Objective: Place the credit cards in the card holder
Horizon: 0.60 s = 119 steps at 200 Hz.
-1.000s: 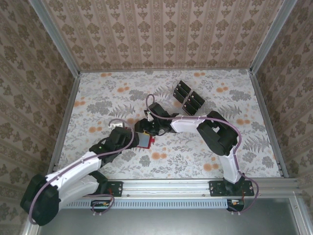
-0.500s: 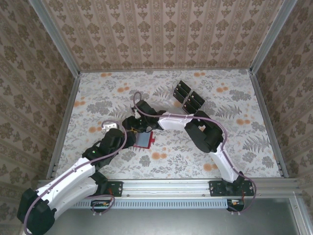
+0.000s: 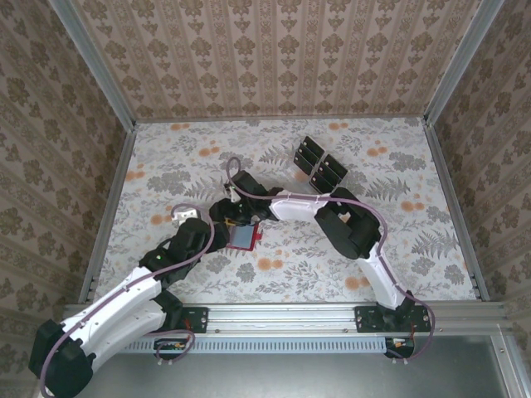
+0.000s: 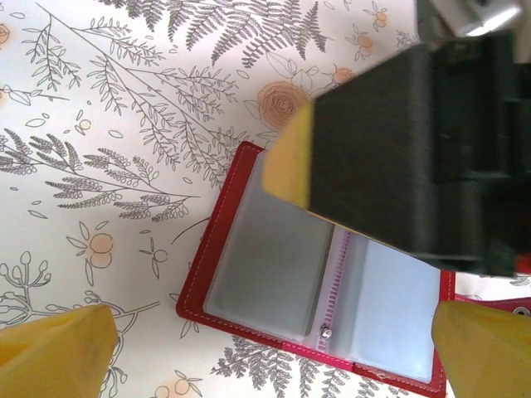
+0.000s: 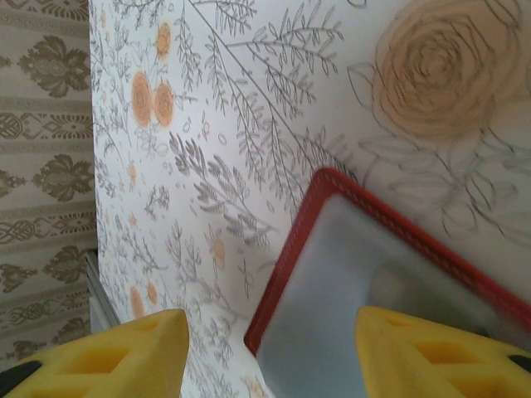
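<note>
1. The left gripper (image 4: pixel 267 352) is nearest the bases. Its jaws are spread as wide as they go and hold nothing, and it hangs just over the near side of the card holder (image 4: pixel 249 274). If it drops to pin the holder, a fingertip may land on the clear sleeves (image 4: pixel 278 265) rather than the red cover, and could crease them or push the holder sideways.

2. The card holder lies open and flat near the middle of the table (image 3: pixel 398 249), sleeves upward. No card is visible inside it and nothing clamps it. It looks light, so a nudge from either arm would probably slide it or flip one half shut.

3. The right gripper (image 5: pixel 265 336) reaches in from the far side. Its jaws are roughly half open and empty, and they straddle one corner of the holder. Whether a finger touches the sleeves cannot be told. If it closed here, it could pinch the cover and lift the whole holder. The two grippers are also very close together, so a small misjudged move may knock them into each other.

4. The credit cards (image 3: pixel 319 163) lie clustered well apart from the holder, toward the far right, some touching each other. They are thin and flat, so they will likely resist pinching, and two might come up together.
</note>
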### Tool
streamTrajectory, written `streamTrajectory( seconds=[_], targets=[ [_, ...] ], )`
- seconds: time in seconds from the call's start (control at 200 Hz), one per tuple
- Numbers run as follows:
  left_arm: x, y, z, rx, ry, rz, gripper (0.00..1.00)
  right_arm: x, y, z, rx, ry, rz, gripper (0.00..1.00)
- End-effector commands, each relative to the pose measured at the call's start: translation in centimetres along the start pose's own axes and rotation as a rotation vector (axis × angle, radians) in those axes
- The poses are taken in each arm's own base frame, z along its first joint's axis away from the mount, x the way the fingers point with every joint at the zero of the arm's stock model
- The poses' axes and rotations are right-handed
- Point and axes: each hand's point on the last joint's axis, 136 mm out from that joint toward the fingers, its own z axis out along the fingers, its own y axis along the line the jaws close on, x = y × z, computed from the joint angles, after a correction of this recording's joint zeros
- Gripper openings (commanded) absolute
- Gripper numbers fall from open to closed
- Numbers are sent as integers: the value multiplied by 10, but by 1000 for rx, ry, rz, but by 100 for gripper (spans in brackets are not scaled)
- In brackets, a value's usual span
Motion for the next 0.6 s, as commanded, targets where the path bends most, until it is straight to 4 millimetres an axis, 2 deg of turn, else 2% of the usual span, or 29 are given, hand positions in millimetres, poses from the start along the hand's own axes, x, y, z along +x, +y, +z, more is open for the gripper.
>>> streamTrajectory(
  seconds=[0.0, 0.19, 0.44, 0.59],
  targets=[
    [-12, 2, -8, -20, -27, -28, 100, 0, 26, -31, -36, -34, -70, 56],
    [-18, 1, -11, -29, -36, -24, 100, 20, 6, -36, 7, 5, -56, 56],
    [-25, -3, -11, -38, -41, -16, 100, 44, -17, -21, 55, 71, -52, 56],
    [-26, -5, -10, -41, -36, -13, 100, 56, -39, -19, 133, 110, -48, 56]
  ],
)
